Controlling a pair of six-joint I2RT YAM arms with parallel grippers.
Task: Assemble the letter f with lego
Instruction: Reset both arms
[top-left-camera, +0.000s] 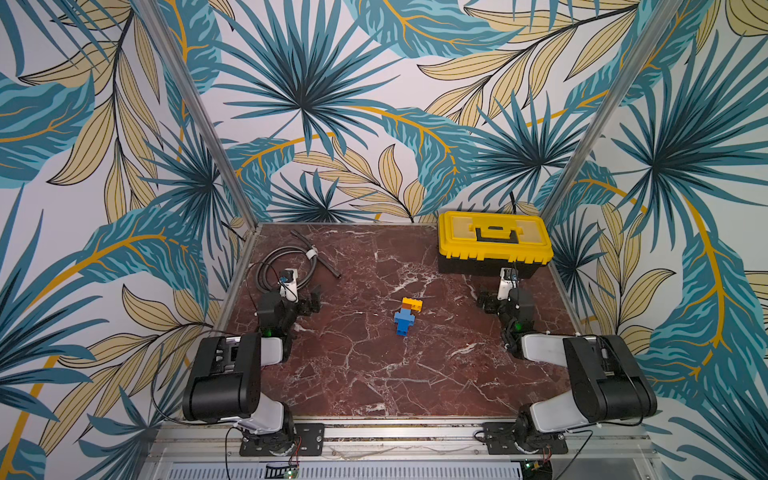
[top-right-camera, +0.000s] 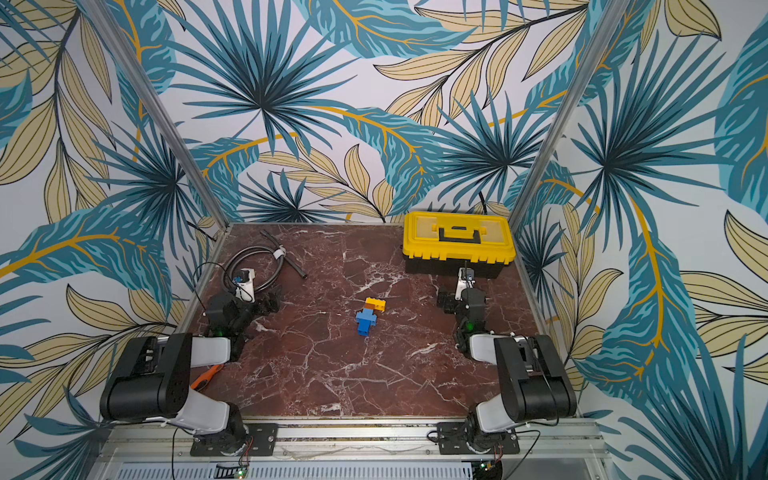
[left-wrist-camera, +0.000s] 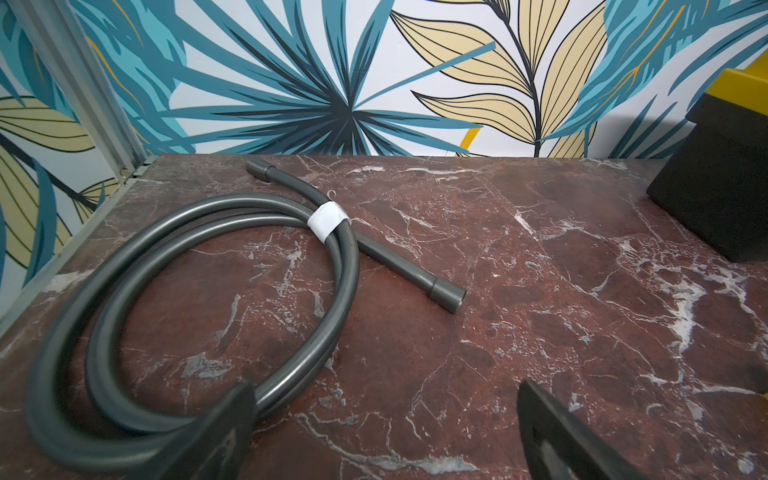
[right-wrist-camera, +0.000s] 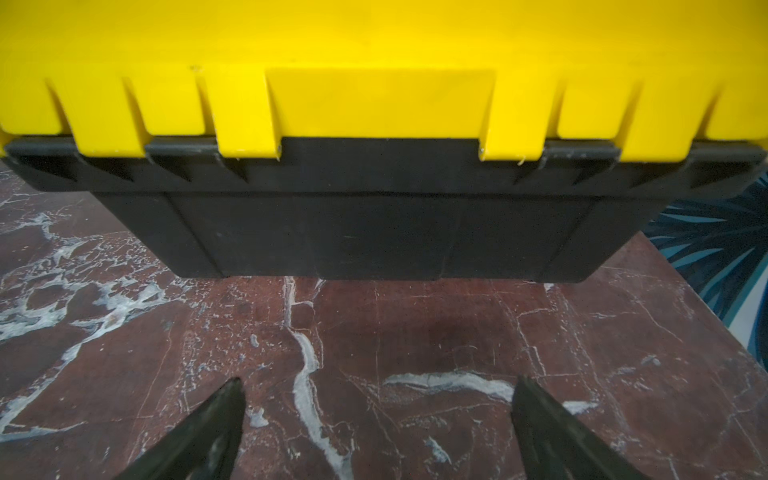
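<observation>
Task thing: the letter f (top-left-camera: 404, 320), a small flat figure of joined studded plastic lego bricks with a blue stem and crossbar, an orange piece and a yellow bar (top-left-camera: 412, 304) at its top, lay near the middle of the red-brown marble tabletop (top-left-camera: 353, 374), between my two arms.
Long axis: it ran roughly from the near edge towards the far wall, with the yellow end farther away and leaning a little to the right arm's side.
Bearing from left gripper (left-wrist-camera: 384, 388): the figure lay off to its right and slightly nearer me. This gripper pointed at the coiled dark grey hose (left-wrist-camera: 351, 270), so its wrist view missed the figure.
Bearing from right gripper (right-wrist-camera: 378, 384): the figure lay off to its left. This gripper faced the black toolbox with the yellow lid (top-left-camera: 457, 241).
Nearer arm: the right one, I judged, though only by a little.
Left gripper state: the jaws were spread wide and held nothing. One finger stood over the hose loop, and I could not tell whether it touched.
Right gripper state: the jaws were spread wide over bare marble and held nothing.
Arm pose: both arms were folded low at their own sides, well apart from the figure.
Coming move: the letter looked complete. To touch it, either arm would have to turn inward first.
</observation>
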